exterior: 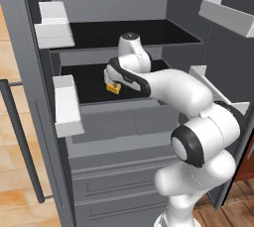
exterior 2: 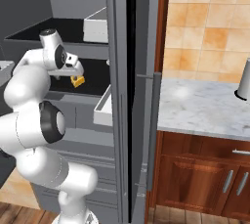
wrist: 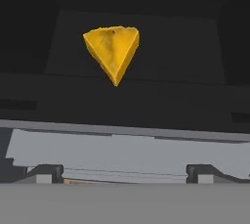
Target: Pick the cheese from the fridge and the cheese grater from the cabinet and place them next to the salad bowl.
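Note:
The fridge (exterior: pixel 31 77) stands open, and my arm reaches into its black middle shelf. The cheese (wrist: pixel 113 51), a small yellow-orange wedge, lies on that shelf straight ahead of the gripper (wrist: pixel 124 171). The gripper is open, its fingertips (wrist: pixel 45 172) spread wide with nothing between them. In the left base view the cheese (exterior: pixel 114 88) sits just below and in front of the gripper (exterior: pixel 108 78). In the right base view the wedge (exterior 2: pixel 77 80) lies close under the gripper (exterior 2: pixel 73 71), apart from it. The grater, wall cabinet and salad bowl are out of view.
White door bins (exterior: pixel 52 27) (exterior: pixel 67 106) hang on the left fridge door, another bin (exterior: pixel 226 16) on the right. Grey drawers (exterior: pixel 119 181) lie below the shelf. Right of the fridge, a marble counter (exterior 2: pixel 205 106) over a dark wood cabinet (exterior 2: pixel 205 179) carries a grey object (exterior 2: pixel 244 82) cut by the edge.

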